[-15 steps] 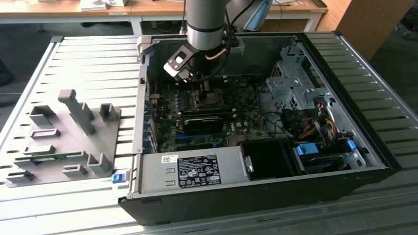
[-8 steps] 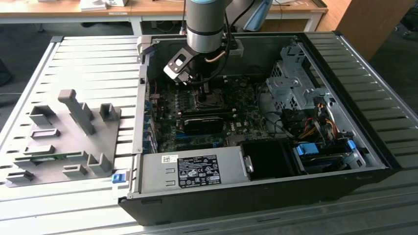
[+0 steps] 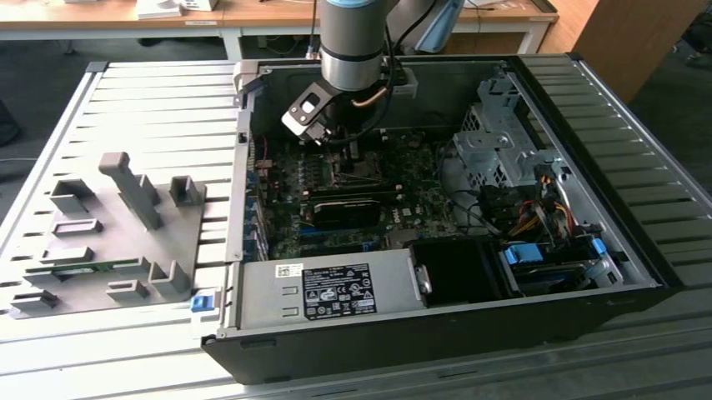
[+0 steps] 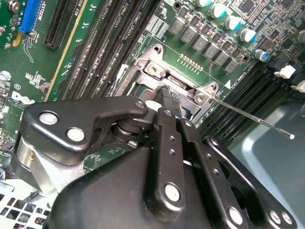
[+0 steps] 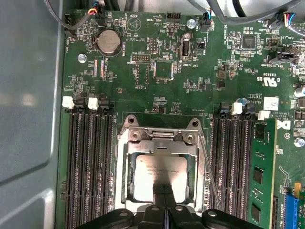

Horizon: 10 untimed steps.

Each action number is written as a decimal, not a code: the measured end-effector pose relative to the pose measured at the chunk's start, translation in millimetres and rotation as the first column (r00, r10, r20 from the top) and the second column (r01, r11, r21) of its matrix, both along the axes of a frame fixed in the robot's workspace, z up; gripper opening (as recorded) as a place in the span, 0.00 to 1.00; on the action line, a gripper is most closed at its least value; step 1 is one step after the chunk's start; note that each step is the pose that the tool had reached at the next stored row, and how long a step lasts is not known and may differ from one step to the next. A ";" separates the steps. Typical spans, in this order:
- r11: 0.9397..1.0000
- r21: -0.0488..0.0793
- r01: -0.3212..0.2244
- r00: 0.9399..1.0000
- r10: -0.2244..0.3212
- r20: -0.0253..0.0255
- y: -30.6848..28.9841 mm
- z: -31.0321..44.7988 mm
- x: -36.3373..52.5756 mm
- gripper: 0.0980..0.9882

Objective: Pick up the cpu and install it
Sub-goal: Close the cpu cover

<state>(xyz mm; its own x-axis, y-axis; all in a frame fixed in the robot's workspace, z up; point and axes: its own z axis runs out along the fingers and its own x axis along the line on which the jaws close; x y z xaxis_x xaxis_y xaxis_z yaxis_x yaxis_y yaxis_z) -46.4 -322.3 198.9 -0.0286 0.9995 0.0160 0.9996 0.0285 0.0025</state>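
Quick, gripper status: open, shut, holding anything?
Gripper: fingers shut, holding nothing; the tips sit over the cpu, which lies flat in the socket.

A light grey slatted metal table point(image 3: 145, 108) is spread across most of the frame, pale wooden desks point(image 3: 67, 22) on white legs are ranged along the top edge, a wooden panel point(image 3: 623, 37) is set at upper right, and dark floor point(image 3: 688, 108) is glimpsed below it.

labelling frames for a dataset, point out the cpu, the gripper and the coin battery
cpu point(image 5: 159, 168), first wrist view, middle of its silver top
gripper point(image 5: 164, 187), first wrist view, between its fingertips
coin battery point(image 5: 108, 40), first wrist view, centre of its face
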 end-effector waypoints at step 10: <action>1.000 0.000 0.000 1.000 0.000 0.000 0.0 12.4 1.0 0.01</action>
